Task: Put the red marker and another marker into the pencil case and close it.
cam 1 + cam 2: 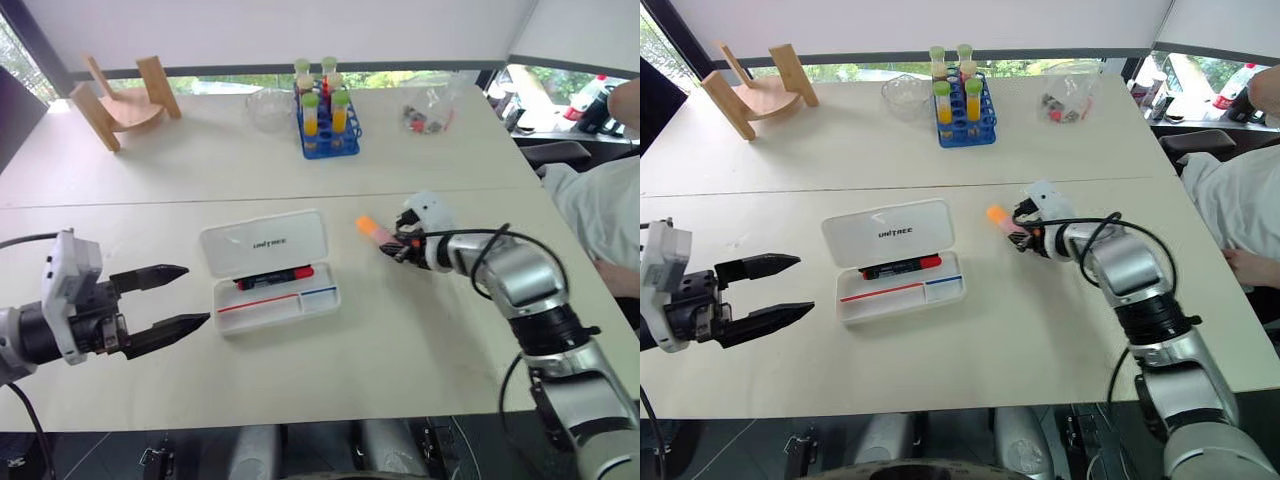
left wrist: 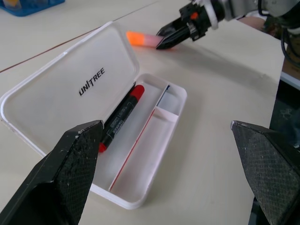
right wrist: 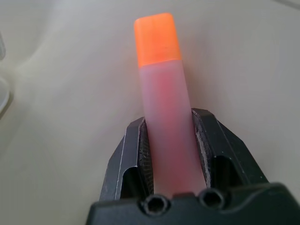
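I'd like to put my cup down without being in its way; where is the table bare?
Bare: the middle strip between the wooden stand and the open pencil case, and the near edge in front of the case. Crowded: the far edge around the tube rack, and beside the case, where the right gripper holds the highlighter.

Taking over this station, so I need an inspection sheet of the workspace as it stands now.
Surface: white table, seam across the middle.
Job's things: pencil case open, red marker inside; orange highlighter right of the case.
Clutter: blue tube rack, wooden stand, clear bowl, small bag at the far side.
End effectors: left end effector open, empty, left of the case; right end effector closed around the highlighter.
Cables: black cable along the right arm.
Surroundings: person seated at right.
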